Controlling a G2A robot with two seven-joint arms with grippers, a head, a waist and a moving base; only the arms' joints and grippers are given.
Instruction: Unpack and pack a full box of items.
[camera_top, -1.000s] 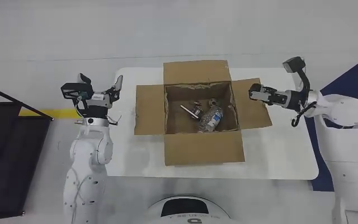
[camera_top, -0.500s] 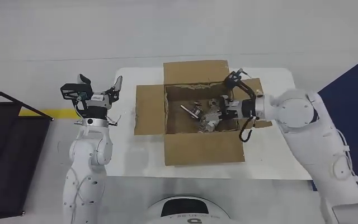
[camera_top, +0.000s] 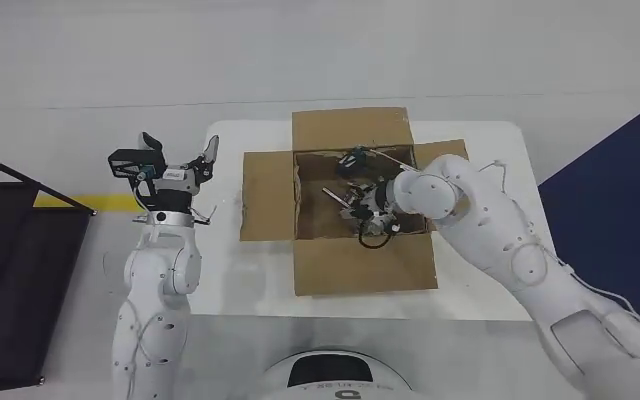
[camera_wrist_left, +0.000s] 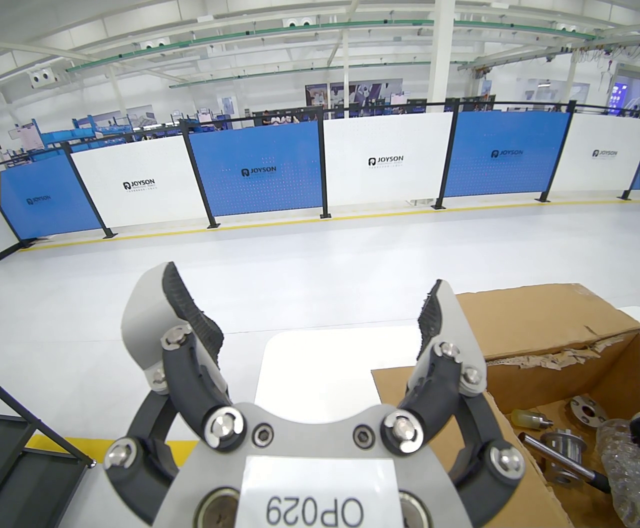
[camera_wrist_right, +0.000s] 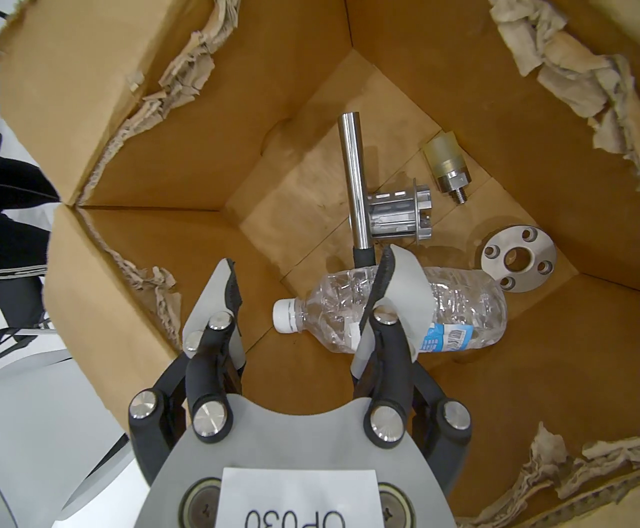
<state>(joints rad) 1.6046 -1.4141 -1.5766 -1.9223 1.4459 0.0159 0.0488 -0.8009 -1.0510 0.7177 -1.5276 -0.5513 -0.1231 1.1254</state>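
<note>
An open cardboard box (camera_top: 365, 265) stands on the white table (camera_top: 500, 270). On its floor lie a clear plastic bottle (camera_wrist_right: 450, 305), a metal rod (camera_wrist_right: 352, 175) with a black grip, a slotted metal cylinder (camera_wrist_right: 397, 215), a round flange (camera_wrist_right: 520, 257) and a small threaded fitting (camera_wrist_right: 447, 162). My right gripper (camera_wrist_right: 307, 272) is open inside the box, just above the bottle's neck end and apart from it; from above, the right gripper (camera_top: 362, 200) is over the items. My left gripper (camera_wrist_left: 305, 280) is open and holds nothing, raised off the table's left end, seen from above (camera_top: 180, 150).
The four flaps of the box lie spread outward, with torn paper along the rims (camera_wrist_right: 165, 95). A black rack (camera_top: 20, 280) stands on the floor to the left. Bare table shows on the right of the box and along its front edge.
My right arm has swung in from beyond the right flap and lowered its gripper into the box over the bottle. The left arm has stayed put.
</note>
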